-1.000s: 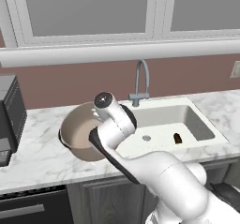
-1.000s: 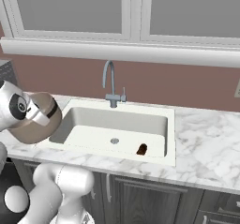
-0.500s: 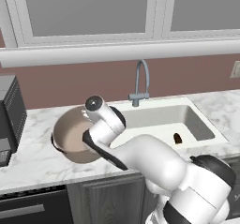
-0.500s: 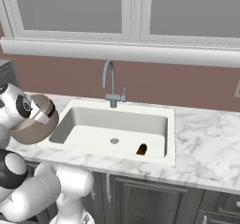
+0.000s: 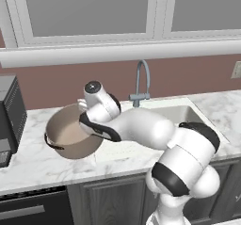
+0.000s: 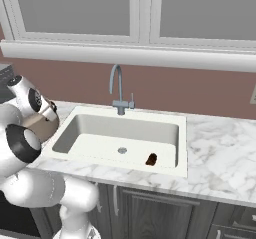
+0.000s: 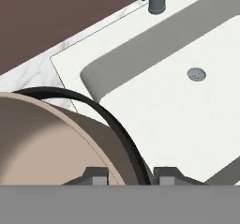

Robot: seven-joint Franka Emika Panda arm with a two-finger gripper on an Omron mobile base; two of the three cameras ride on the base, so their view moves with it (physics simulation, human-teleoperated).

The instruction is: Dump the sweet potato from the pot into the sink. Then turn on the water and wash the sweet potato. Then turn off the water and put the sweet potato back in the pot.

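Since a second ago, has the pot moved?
Yes. The pot has shifted left along the counter, away from the sink and toward the dark appliance.

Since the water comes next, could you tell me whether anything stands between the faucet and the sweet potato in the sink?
Nothing visible does. The sweet potato lies alone on the floor of the sink, near its front right corner, right of the drain. The faucet stands at the back rim, and the pot is held over the counter left of the sink.

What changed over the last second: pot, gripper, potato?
The pot swung left, away from the sink, and now sits over the counter, rim between the gripper fingers. Whether the grip loosened can't be told. The sweet potato stayed in the basin; the faucet is unchanged.
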